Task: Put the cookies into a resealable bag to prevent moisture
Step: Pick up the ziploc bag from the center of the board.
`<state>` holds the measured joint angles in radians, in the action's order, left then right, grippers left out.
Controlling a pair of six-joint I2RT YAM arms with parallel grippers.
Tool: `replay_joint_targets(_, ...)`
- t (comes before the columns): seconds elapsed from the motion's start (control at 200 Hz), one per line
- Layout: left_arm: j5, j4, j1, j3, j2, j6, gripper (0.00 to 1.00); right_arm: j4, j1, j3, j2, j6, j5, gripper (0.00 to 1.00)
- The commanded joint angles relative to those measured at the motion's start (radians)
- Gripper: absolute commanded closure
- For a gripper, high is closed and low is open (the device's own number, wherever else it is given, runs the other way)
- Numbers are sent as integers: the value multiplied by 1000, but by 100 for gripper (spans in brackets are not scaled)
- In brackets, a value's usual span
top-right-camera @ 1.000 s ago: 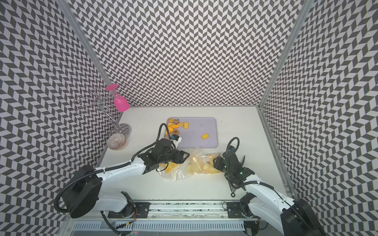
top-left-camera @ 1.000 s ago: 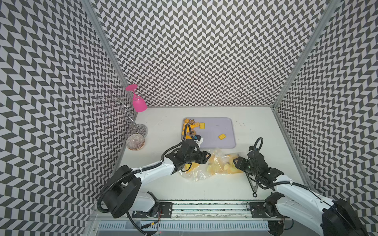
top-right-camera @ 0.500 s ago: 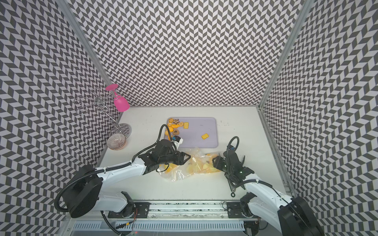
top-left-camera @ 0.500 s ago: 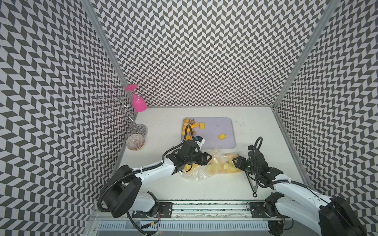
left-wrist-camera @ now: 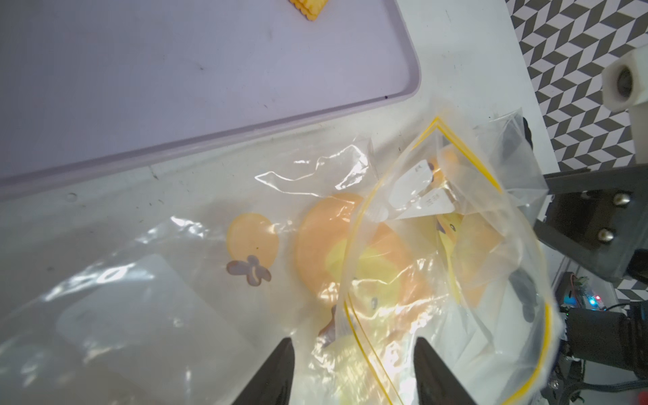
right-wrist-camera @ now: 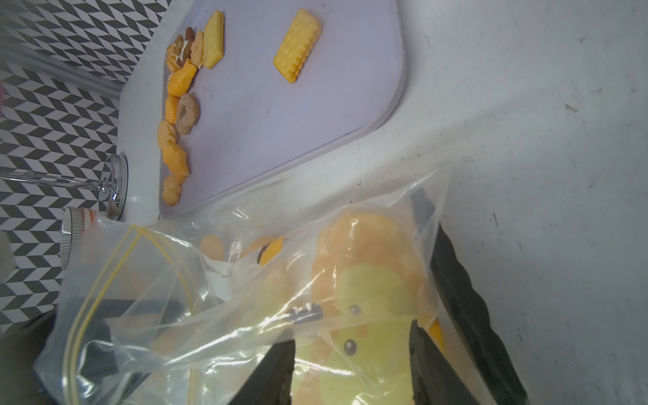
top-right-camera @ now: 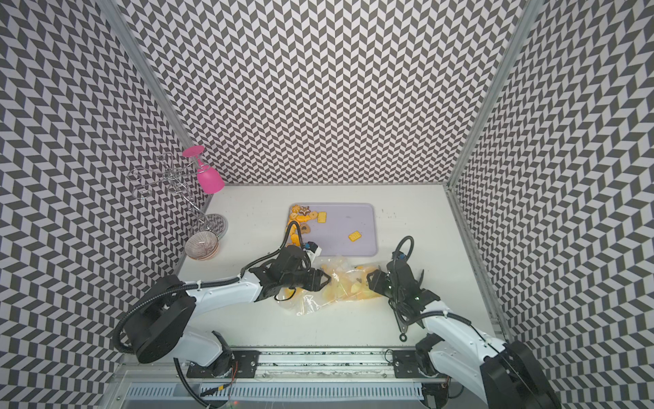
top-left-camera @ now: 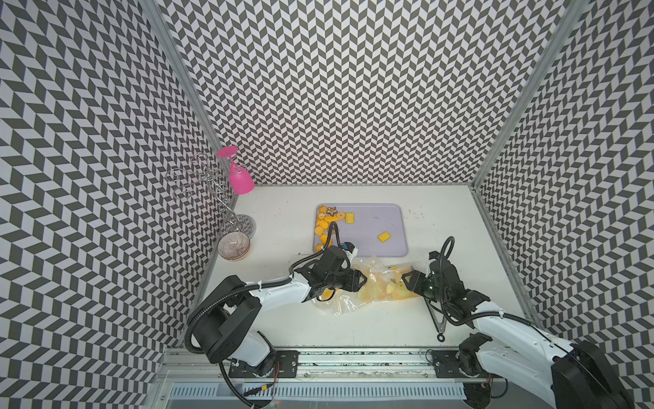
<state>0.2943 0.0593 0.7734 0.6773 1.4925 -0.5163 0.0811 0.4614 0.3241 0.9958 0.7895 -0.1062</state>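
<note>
While the right gripper (top-left-camera: 407,281) had barely shifted over the last second, my left gripper (top-left-camera: 363,280) had pushed rightward to the resealable bag (top-left-camera: 384,288), jaws standing apart around its yellow-lined rim, nothing clenched. The bag lay lengthwise left to right at lower centre on the table (top-left-camera: 354,329), mouth facing frame-left, stretched between both grippers; whether the right one pinched the film I couldn't tell. The cookies (top-left-camera: 323,226) sat on the tray (top-left-camera: 375,248), up-frame of both grippers.

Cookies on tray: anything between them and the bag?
The low rim of the tray, plus the left arm's cable looping over the near end of the cookies. The lone cracker faces only that rim toward the bag.
</note>
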Motion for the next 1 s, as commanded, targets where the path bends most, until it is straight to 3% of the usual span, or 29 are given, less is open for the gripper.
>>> replay_joint_targets(0.0,39,36,9,24,11,-1,44,-38,-8,-8,7,-8,-9,49)
replay_joint_targets(0.12,67,57,9,24,27,-10,36,-38,-8,-8,13,-8,-12,49)
replay_joint_targets(0.23,103,85,9,21,35,-21,35,-40,-9,-7,17,-10,-16,49)
replay_joint_targets(0.636,180,182,10,9,26,-67,57,-37,-11,-8,15,-12,-18,49)
replay_joint_targets(0.811,178,187,9,-2,33,-68,59,-36,-12,-11,12,-9,-18,49)
replay_joint_targets(0.996,162,196,9,-21,24,-77,74,-34,-13,-10,11,-11,-23,50)
